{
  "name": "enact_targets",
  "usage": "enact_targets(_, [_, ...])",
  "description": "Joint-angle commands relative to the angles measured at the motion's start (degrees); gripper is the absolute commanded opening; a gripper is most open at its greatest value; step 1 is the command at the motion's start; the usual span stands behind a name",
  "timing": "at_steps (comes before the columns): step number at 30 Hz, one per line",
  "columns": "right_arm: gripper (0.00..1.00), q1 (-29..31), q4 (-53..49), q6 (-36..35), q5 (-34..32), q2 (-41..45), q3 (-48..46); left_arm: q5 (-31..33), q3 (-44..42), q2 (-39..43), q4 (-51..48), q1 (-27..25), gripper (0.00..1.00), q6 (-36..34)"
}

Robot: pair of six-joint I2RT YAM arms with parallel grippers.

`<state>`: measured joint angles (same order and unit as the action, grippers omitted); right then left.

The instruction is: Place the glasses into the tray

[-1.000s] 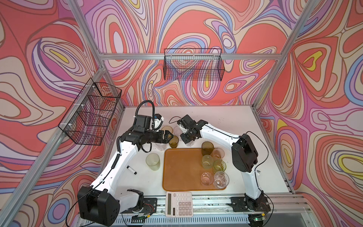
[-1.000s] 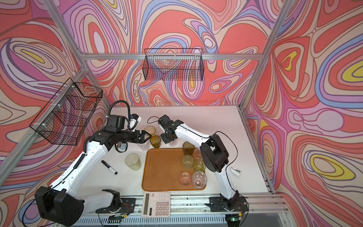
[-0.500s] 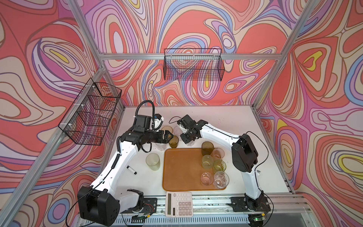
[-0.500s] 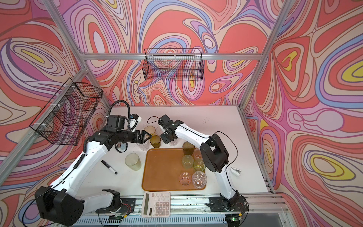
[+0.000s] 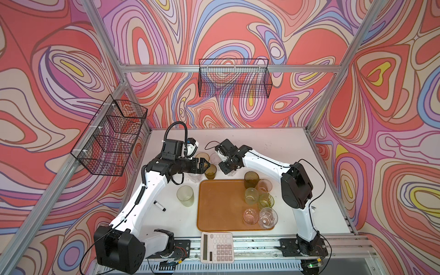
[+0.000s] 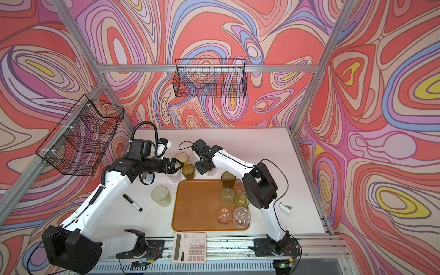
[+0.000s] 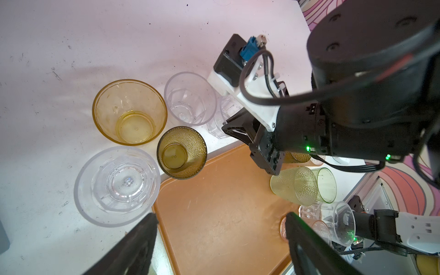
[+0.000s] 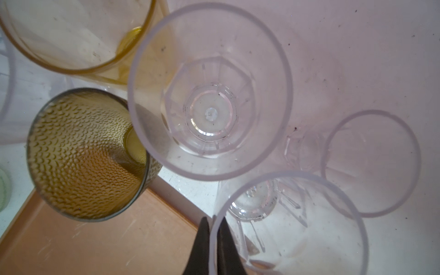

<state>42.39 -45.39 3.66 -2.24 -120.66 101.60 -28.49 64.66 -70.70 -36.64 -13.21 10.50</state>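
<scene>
Lift straight up with the right fingers [image 8: 201,250], pinched thin across the rim wall of the clear faceted glass [image 8: 292,228] standing on the desk [image 8: 357,47] just outside the tray [image 8: 95,238] edge. Keep it upright and steer clear of the neighbouring clear tumbler [image 8: 209,95] and the olive-brown glass [image 8: 88,154], both close by. Carry over the low rim and set down on the tray's bare left part, apart from the six glasses [image 5: 252,196] along its right side. Leave the left fingers [image 7: 135,250] spread wide, holding nothing. Pinch itself hidden under the right wrist in both top views. Depth of grip on the wall: impossible to judge. Hard to separate the overlapping clear walls in the right wrist view.
</scene>
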Motion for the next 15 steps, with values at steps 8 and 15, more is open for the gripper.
enact_targets(8, [0.0,-0.2,-3.6,0.9,-1.4,2.5,1.2,-0.5,0.4,0.5,-0.7,-0.3,0.87,-1.0])
enact_targets(15, [0.0,0.0,-4.3,1.2,-2.2,4.7,1.3,-0.6,0.4,0.4,-0.6,-0.3,0.87,-1.0])
